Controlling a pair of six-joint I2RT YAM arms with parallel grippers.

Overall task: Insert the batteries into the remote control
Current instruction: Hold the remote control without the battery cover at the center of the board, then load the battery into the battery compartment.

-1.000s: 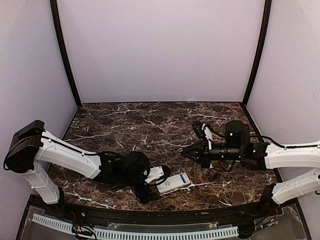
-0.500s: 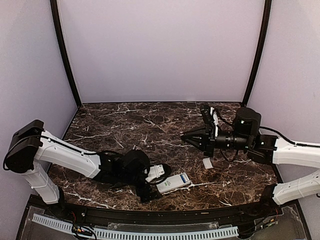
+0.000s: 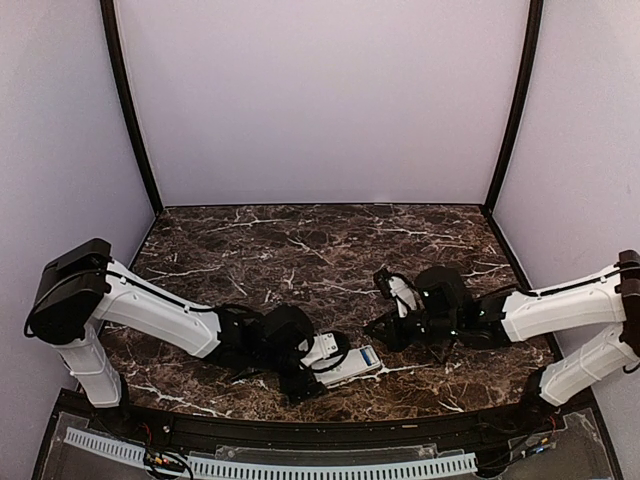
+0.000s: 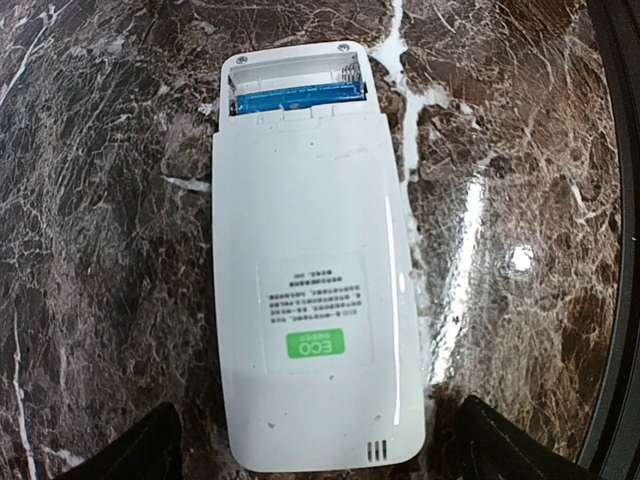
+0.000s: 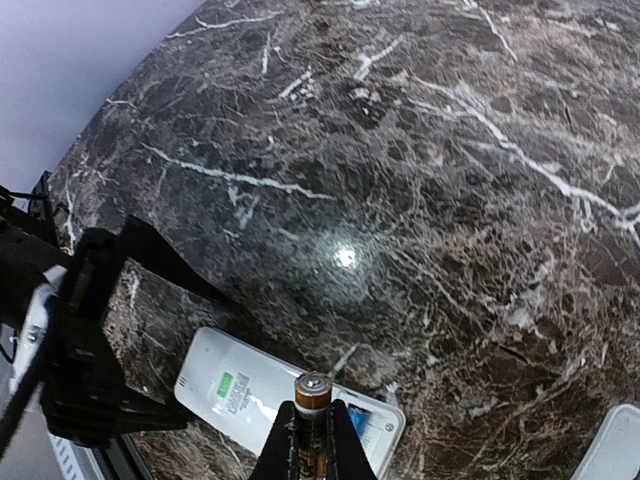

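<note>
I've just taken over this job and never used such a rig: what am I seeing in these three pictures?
Two robot arms, each ending in a two-finger gripper, are bolted at the near edge of a marble table. The wide picture looks down from above and behind them. The other two come from cameras on the wrists. The left wrist view shows the remote control lying back up, its compartment uncovered, one blue battery inside. The left gripper is open, a finger on each side of the remote's near end. The right wrist view shows the right gripper shut on a second battery, near the remote's open end. The white piece at that view's lower right corner may be the cover.
</note>
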